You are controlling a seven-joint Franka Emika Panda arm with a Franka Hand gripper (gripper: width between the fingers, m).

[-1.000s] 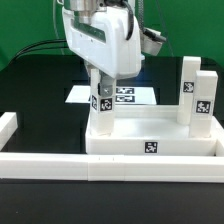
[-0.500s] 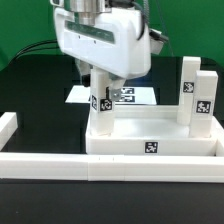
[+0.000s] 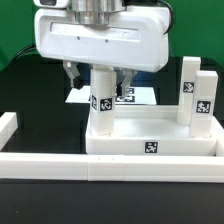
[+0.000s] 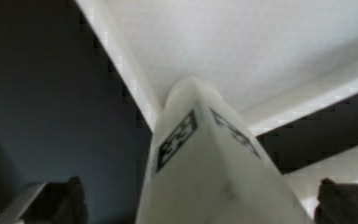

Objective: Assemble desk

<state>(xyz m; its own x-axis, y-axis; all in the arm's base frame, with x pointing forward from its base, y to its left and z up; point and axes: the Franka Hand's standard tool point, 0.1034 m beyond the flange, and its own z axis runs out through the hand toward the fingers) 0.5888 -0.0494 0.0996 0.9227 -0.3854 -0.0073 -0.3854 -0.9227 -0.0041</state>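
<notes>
I see my gripper (image 3: 99,74) spread wide, straddling the short square white tagged leg (image 3: 101,100) without gripping it.

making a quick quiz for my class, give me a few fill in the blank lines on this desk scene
1. The tool has its fingers ____ on either side of a leg.
2. That leg stands ____ on the tabletop.
3. In the exterior view, ____ more legs stand at the tabletop's right end.
4. The marker board lies ____ the tabletop in the exterior view.

Missing words: open; upright; two; behind
</notes>
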